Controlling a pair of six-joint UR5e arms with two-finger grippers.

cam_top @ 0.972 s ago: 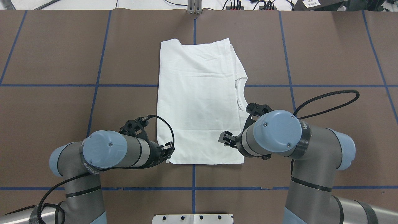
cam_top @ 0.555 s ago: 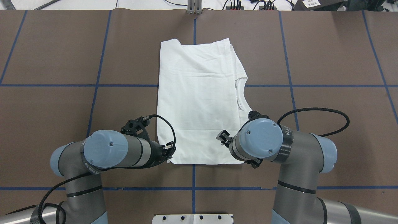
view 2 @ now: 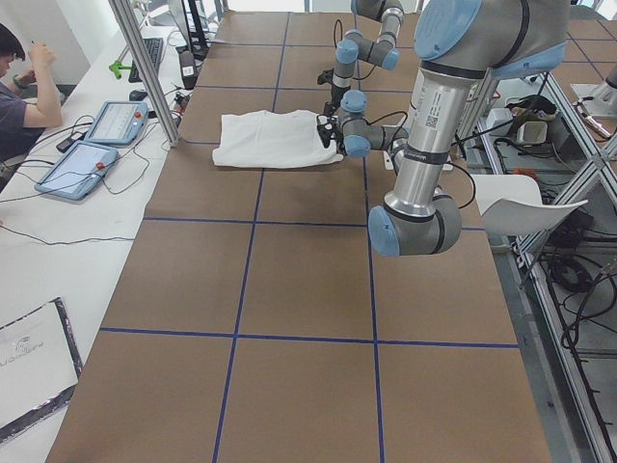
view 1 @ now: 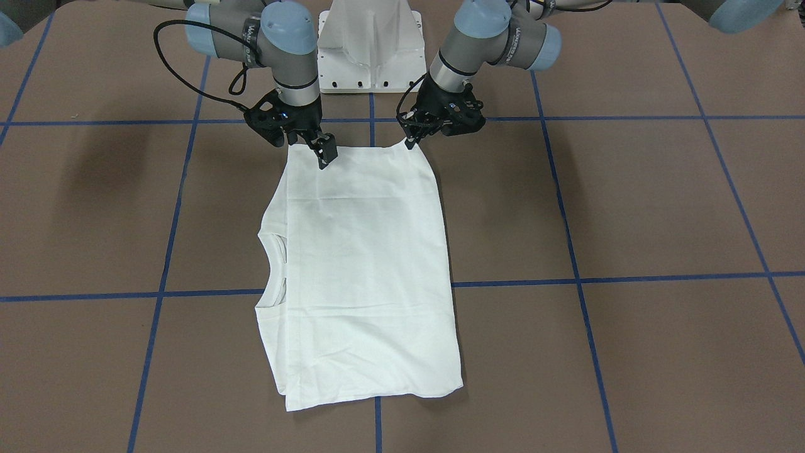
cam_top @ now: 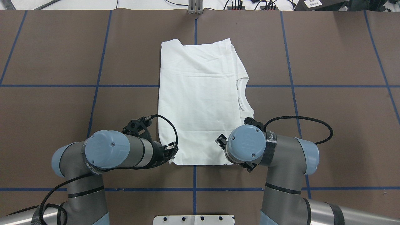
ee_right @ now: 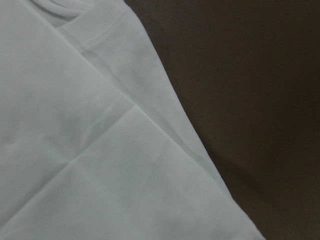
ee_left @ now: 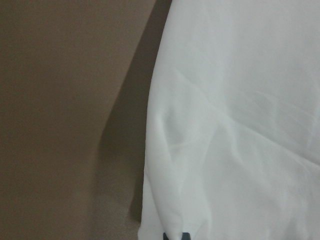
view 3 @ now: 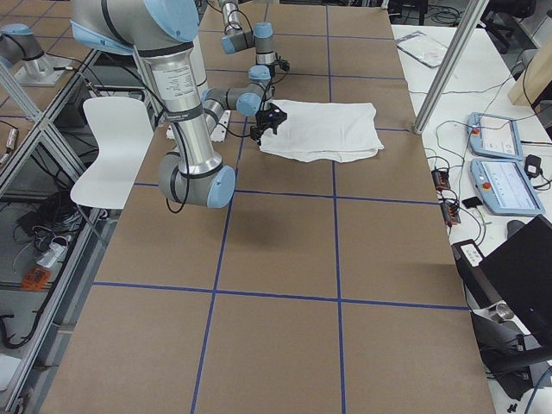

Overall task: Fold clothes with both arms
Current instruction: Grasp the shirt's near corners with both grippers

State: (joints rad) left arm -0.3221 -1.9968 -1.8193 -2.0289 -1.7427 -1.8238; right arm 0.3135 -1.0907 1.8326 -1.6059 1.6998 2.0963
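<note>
Logging state, both arms at the near hem.

Brown table (cam_top: 47, 62), marked off with blue tape lines (cam_top: 195, 178). T-shirt (cam_top: 200, 103) lies flat at the table's centre as a long white rectangle, several layers deep. No printed text shows on the upper face. Collar (cam_top: 240, 97) sits on the edge toward my right arm, about halfway along.

Left arm (cam_top: 106, 150) reaches in low to the near-left corner. Right arm (cam_top: 247, 145) stands over the near-right corner and hides it from overhead.

Left gripper (view 1: 410, 139): clenched on the corner, I judge. In the front-facing view the cloth rises to a small peak at the claw, and the left wrist view shows fabric right up to the fingertip. Right gripper (view 1: 325, 154): tips down on or just above the cloth, slightly inboard of the edge. It is open, not clamped.

Handling notes (judgement):
- Light, limp knit with no stiffness, so it will sag between two holds.
- Stacked layers may slide apart. Each pinch should take every layer.
- Best holds are the two corners of the near hem (cam_top: 203, 163), not the collar side, where the stepped layers look uneven.
- Raise both corners evenly, or the fold will skew.
</note>
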